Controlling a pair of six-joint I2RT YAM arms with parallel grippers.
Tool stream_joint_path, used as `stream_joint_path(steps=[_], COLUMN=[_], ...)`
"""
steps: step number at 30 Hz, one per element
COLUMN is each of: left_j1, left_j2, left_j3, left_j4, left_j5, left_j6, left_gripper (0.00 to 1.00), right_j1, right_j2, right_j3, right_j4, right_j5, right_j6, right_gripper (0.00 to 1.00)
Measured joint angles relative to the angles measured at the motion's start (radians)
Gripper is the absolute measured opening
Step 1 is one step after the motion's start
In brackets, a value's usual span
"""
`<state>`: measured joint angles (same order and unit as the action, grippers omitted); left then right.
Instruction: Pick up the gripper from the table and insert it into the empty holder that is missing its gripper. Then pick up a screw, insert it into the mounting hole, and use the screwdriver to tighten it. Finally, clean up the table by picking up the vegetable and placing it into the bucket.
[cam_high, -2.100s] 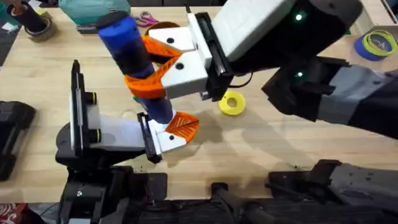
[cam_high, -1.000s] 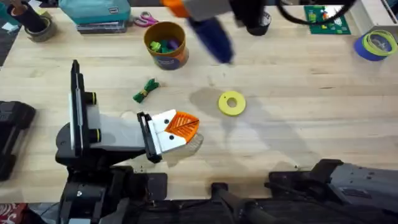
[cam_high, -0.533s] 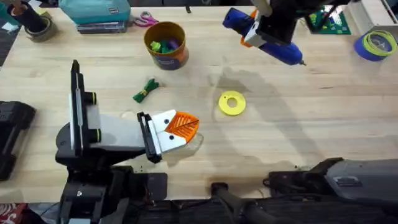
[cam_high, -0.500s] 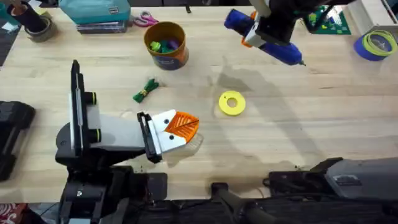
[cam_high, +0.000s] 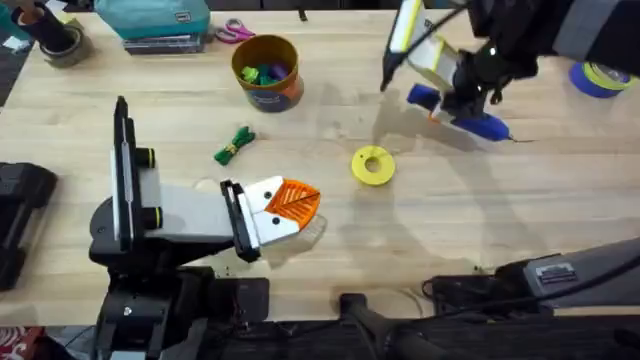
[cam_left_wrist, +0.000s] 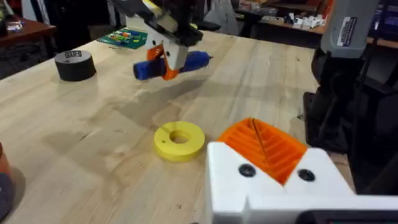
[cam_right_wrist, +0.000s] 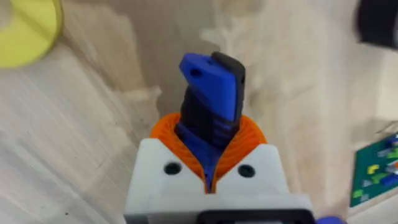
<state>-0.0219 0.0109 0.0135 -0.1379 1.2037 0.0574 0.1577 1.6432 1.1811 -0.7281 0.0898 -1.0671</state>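
Overhead, right gripper (cam_high: 462, 92): reached out over the far right of the table, clamped on the screwdriver (cam_high: 470, 118), which lies nearly level with its thin tip pointing right; whether it touches the wood is hard to say
Overhead, left gripper (cam_high: 285, 205): low over the near left of the table, orange pads together, nothing between them
Overhead, vegetable (cam_high: 234, 146): lying on the table between the bucket (cam_high: 268, 72) and the left gripper
Overhead, yellow ring (cam_high: 373, 166): flat on the wood, near the screwdriver
Left wrist, screwdriver (cam_left_wrist: 172, 63): held beyond the yellow ring (cam_left_wrist: 179, 139)
Right wrist, screwdriver (cam_right_wrist: 210, 112): blue body pinched between the orange pads (cam_right_wrist: 247, 138)
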Motion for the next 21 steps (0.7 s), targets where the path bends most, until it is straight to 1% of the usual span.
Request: stream_joint_path(steps=[6,11,12,15,17,18,19,21], left_j1=[0.000,0.000,0.000,0.000,0.000,0.000,0.000,0.000], left_j2=[0.000,0.000,0.000,0.000,0.000,0.000,0.000,0.000], left_j3=[0.000,0.000,0.000,0.000,0.000,0.000,0.000,0.000], left_j4=[0.000,0.000,0.000,0.000,0.000,0.000,0.000,0.000], left_j5=[0.000,0.000,0.000,0.000,0.000,0.000,0.000,0.000], left_j6=[0.000,0.000,0.000,0.000,0.000,0.000,0.000,0.000], left_gripper=[0.004,0.004,0.004,0.004,0.004,0.004,0.004,0.004], right_j1=[-0.049,-0.054,-0.054,-0.053,-0.051,-0.051,-0.051,-0.051], right_j2=[0.000,0.034,0.044,0.052,0.043,0.037,0.031,0.019], right_j3=[-0.109,-0.137,-0.137,-0.137,-0.136,-0.136,-0.136,-0.137], right_j4=[0.084,0.125,0.127,0.147,0.164,0.166,0.162,0.151], right_j5=[0.000,0.000,0.000,0.008,0.015,0.017,0.018,0.018], right_j6=[-0.054,-0.068,-0.068,-0.073,-0.076,-0.079,-0.077,-0.060], right_gripper=[0.023,0.031,0.091,0.521,0.833,0.950,0.987,0.995])
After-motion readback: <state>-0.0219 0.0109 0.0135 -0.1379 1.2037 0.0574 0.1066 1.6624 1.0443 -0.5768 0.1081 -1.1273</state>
